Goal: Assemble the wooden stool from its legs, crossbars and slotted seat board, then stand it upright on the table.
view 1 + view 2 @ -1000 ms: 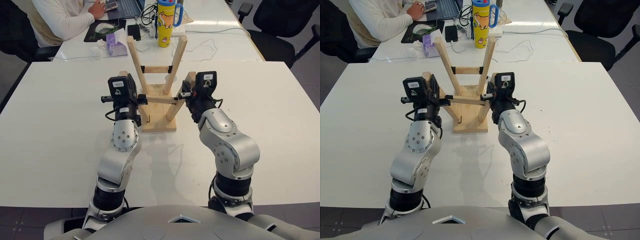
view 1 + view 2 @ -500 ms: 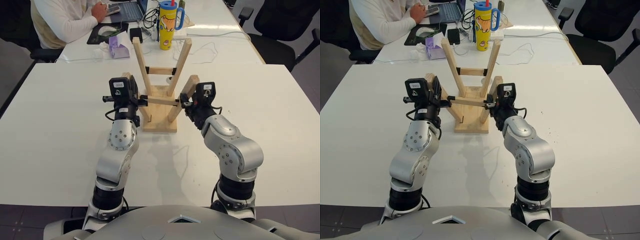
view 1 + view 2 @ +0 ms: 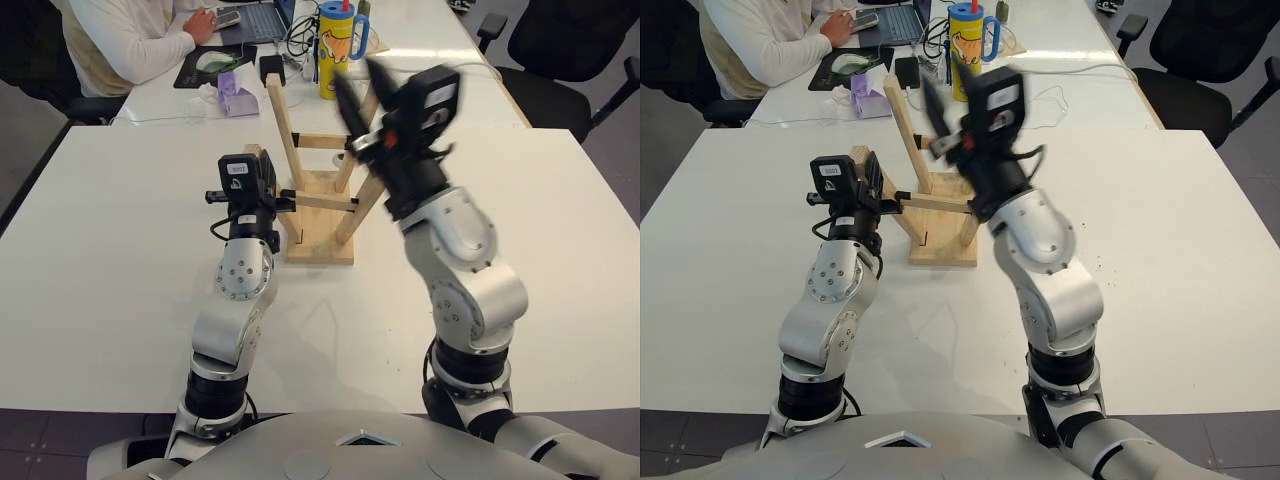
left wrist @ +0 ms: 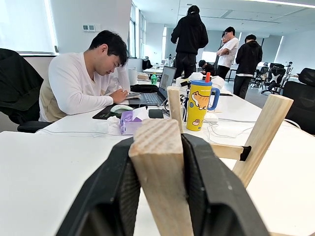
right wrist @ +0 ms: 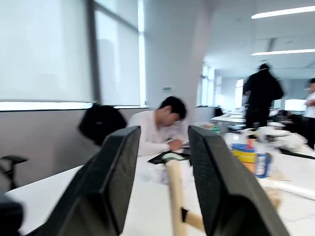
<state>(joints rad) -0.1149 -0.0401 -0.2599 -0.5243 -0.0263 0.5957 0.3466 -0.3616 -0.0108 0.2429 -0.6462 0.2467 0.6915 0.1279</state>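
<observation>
Two grippers attend an upside-down stool (image 3: pixel 318 205) at centre top of frame, on the table (image 3: pixel 120 220). The left gripper (image 4: pixel 158 182) clamps one leg (image 4: pixel 156 142). The right gripper (image 3: pixel 368 98) hovers above, fingers apart. Assembly looks done; the next move probably calls for bringing the right gripper to the near crossbar's left end, by the held leg.

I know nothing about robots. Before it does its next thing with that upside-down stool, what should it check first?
1. Left gripper holding a stool leg: ok, it is shut on the leg's end.
2. Right gripper free to help: ok, it is open, empty and held high.
3. Parts fitted: ok, four legs and two visible crossbars stand on the seat board.
4. Joints tight: cannot tell.
5. Stool upright: not ok, the seat board lies flat on the table with the legs pointing up.
</observation>
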